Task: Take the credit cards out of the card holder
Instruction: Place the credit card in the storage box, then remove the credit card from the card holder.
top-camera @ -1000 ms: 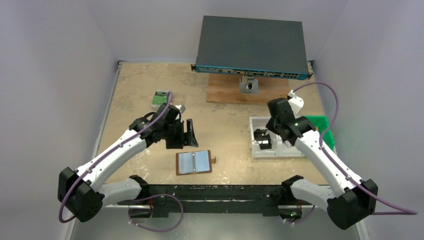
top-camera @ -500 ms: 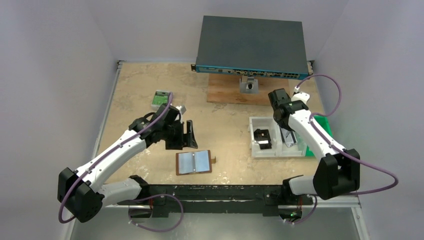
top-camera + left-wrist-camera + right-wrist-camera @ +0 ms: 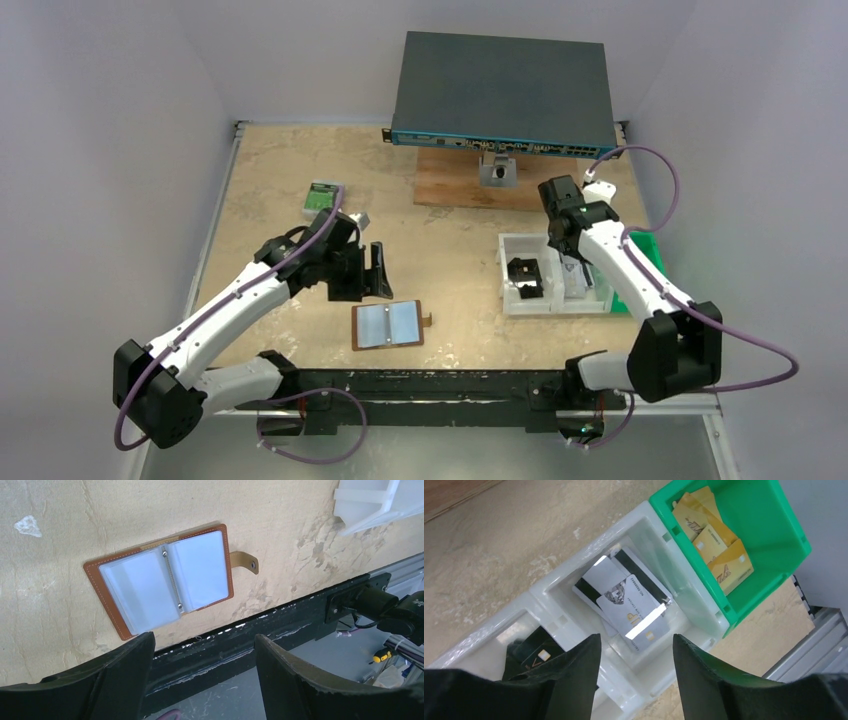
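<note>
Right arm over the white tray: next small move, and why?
Probably lift the right gripper straight up, clear of the white tray: its jaws stand open and empty, and the silver cards lie flat in the compartment below. The card holder lies open, pockets apparently empty, so likely nothing remains to fetch.

You have bright, even light from overhead in the top view, with only faint, short shadows on the table (image 3: 450,262). In your left wrist view the clear pockets of the card holder (image 3: 159,580) glare pale white, and the left gripper (image 3: 202,639) sits dark and soft-edged up close. In your right wrist view a bright streak of glare crosses the silver card (image 3: 633,612), and the right gripper (image 3: 635,638) blurs.
</note>
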`<action>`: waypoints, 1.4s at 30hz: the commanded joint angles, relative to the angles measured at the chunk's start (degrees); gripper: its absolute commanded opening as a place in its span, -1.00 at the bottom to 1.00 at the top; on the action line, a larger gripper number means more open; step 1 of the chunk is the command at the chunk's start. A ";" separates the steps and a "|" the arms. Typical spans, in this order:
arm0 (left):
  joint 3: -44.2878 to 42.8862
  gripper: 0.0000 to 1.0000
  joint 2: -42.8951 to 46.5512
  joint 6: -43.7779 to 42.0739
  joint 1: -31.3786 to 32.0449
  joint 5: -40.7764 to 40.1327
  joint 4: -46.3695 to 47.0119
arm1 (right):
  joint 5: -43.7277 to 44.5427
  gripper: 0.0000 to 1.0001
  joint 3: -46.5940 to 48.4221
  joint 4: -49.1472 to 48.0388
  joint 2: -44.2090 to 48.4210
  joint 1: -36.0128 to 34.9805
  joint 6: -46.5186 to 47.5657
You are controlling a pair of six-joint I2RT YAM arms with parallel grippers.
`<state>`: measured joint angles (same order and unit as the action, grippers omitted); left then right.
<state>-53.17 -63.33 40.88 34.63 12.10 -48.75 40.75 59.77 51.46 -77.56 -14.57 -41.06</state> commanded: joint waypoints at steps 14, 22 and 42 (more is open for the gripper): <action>-0.08 0.49 3.65 4.73 -0.88 -11.47 -5.89 | -24.90 0.78 -0.65 -14.14 13.13 -13.74 3.18; 7.30 0.43 8.01 13.12 -2.04 -19.70 -7.24 | -28.33 0.56 -3.24 -22.35 9.25 -29.02 -4.50; 18.41 0.32 10.26 12.60 -19.50 -4.57 -0.77 | -26.78 0.25 17.40 -26.29 -28.28 -58.35 -5.72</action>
<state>-35.64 -53.15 54.87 17.76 2.42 -52.71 12.80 72.84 25.50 -102.65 -71.66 -47.13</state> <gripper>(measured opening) 0.664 0.632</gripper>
